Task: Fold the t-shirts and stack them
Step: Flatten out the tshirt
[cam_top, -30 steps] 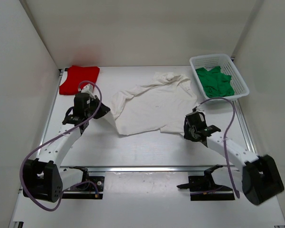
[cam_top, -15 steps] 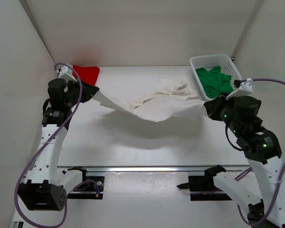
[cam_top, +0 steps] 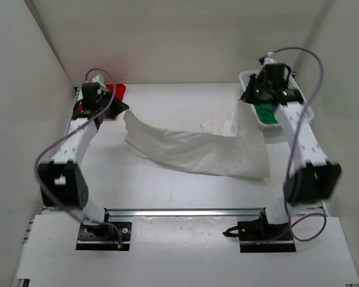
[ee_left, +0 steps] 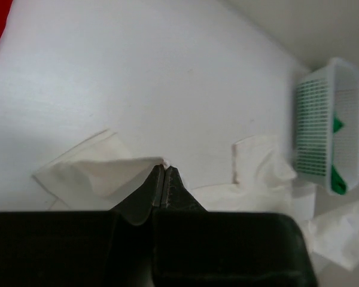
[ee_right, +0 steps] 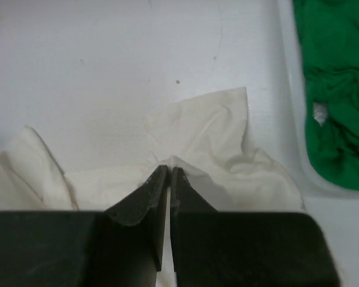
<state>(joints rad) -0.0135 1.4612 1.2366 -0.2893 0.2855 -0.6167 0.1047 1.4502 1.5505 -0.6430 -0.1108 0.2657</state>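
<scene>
The white t-shirt (cam_top: 194,152) hangs stretched between both grippers, and its lower part drapes onto the table. At the back left my left gripper (cam_top: 121,111) is shut on one corner; in the left wrist view its jaws (ee_left: 163,168) pinch the white cloth (ee_left: 102,174). At the back right my right gripper (cam_top: 245,100) is shut on the other corner, with a fold of the white t-shirt (ee_right: 218,128) held at its tips (ee_right: 169,170). The red t-shirt (cam_top: 117,91) lies folded behind the left arm, mostly hidden. The green t-shirt (ee_right: 335,89) lies crumpled in the basket.
A white mesh basket (cam_top: 307,112) stands at the back right corner, partly behind the right arm; the left wrist view shows the basket (ee_left: 323,128) side-on. White walls enclose the table on the left, back and right. A metal rail (cam_top: 185,211) runs along the near edge.
Both arms rose and swung from mid-table to the back corners, lifting the white t-shirt off the table and stretching it between them. Both grips stayed shut.
</scene>
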